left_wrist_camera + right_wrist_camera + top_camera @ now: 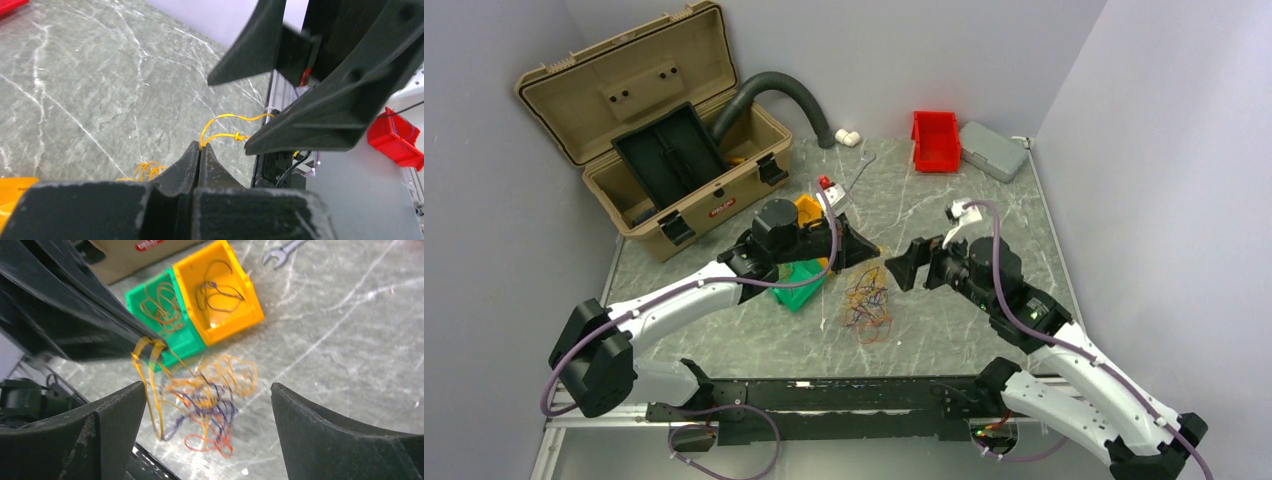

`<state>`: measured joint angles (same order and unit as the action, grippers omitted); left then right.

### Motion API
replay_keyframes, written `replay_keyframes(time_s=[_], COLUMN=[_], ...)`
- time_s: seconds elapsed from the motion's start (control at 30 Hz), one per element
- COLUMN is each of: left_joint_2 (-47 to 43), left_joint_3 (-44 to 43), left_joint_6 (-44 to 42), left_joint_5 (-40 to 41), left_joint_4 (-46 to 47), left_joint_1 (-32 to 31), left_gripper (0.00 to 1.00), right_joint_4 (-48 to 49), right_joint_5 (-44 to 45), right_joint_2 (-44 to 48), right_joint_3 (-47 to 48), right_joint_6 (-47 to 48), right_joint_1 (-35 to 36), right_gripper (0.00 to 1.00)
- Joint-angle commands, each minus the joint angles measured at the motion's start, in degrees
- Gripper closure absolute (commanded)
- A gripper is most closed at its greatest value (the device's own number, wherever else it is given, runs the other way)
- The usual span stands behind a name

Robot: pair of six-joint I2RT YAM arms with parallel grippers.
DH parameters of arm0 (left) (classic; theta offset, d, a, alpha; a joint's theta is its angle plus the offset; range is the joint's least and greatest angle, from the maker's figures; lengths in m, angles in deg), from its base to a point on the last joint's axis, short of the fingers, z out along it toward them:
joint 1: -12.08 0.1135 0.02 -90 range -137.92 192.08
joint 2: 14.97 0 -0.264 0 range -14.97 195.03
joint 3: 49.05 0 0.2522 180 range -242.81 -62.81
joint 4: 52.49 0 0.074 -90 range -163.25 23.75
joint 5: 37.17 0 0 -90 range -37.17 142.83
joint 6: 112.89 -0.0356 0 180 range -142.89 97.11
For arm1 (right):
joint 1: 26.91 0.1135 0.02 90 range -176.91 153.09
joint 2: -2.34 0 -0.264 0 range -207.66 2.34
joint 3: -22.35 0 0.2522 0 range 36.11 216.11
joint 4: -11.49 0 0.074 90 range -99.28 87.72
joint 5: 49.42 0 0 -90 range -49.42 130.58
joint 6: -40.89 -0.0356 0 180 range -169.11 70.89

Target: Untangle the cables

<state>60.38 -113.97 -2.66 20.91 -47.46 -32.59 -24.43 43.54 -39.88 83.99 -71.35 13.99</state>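
**Left gripper pinches a yellow strand, right gripper spread wide**

From above, the cables (869,305) hang in a loose orange, red and dark tangle over the middle of the grey marbled table (984,215), between the two arms. The left gripper (874,257) reaches in from the left, its tip just above the bunch. The right gripper (894,278) faces it from the other side, close by. A green bin (802,287) sits just left of the tangle, with an orange bin (809,208) behind it, partly under the left arm. Farther back stand an open tan toolbox (654,130), a ribbed grey hose (784,95), a wrench (859,170), a red bin (936,140) and a grey case (992,150).

At the left wrist, the two fingers (187,162) are pressed together with a yellow wire (220,135) clamped at their tips; it loops away towards the right gripper's dark body (which fills the upper right of this view).

At the right wrist, its own fingers (115,425) stand far apart, gripping nothing. Between them the bunch hangs in the air, while the yellow strand rises from it to the left gripper's tip. The green bin holds orange wires, the orange bin dark ones.
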Motion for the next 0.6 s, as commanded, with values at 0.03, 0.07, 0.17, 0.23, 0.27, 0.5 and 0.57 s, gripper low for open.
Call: replay_keyframes(time_s=[0.03, 0.07, 0.17, 0.23, 0.27, 0.5, 0.57], left_joint_2=[-3.22, -3.23, -3.53, -3.65, -3.79, -4.47, -4.65], left_joint_3=[-4.65, -5.10, -6.30, -6.97, -7.24, -8.11, -8.09], left_joint_6=[-0.27, -0.09, 0.60, 0.86, 0.86, 1.48, 2.00], left_joint_5=[5.59, 5.83, 4.52, 3.89, 3.75, 2.98, 2.82], left_joint_4=[-3.84, -4.33, -4.29, -4.64, -4.90, -5.37, -4.78], left_joint_1=[0.10, 0.10, 0.12, 0.17, 0.17, 0.14, 0.17], left_gripper=[1.00, 1.00, 1.00, 1.00, 1.00, 1.00, 1.00], right_joint_4=[8.05, 10.04, 17.05, 20.25, 21.47, 30.27, 31.20], right_joint_5=[0.66, -0.95, -8.52, -11.62, -12.51, -12.91, -12.59], right_joint_2=[5.96, 6.42, 5.28, 2.40, 0.89, -8.42, -10.91], right_joint_3=[-9.71, -11.61, -16.09, -17.38, -17.58, -16.65, -16.05], right_joint_6=[-1.30, -0.82, 0.84, 1.38, 1.67, 2.45, 1.98], right_joint_1=[-0.29, -0.30, -0.30, -0.25, -0.23, -0.20, -0.22], right_gripper=[0.03, 0.03, 0.06, 0.08, 0.09, 0.16, 0.32])
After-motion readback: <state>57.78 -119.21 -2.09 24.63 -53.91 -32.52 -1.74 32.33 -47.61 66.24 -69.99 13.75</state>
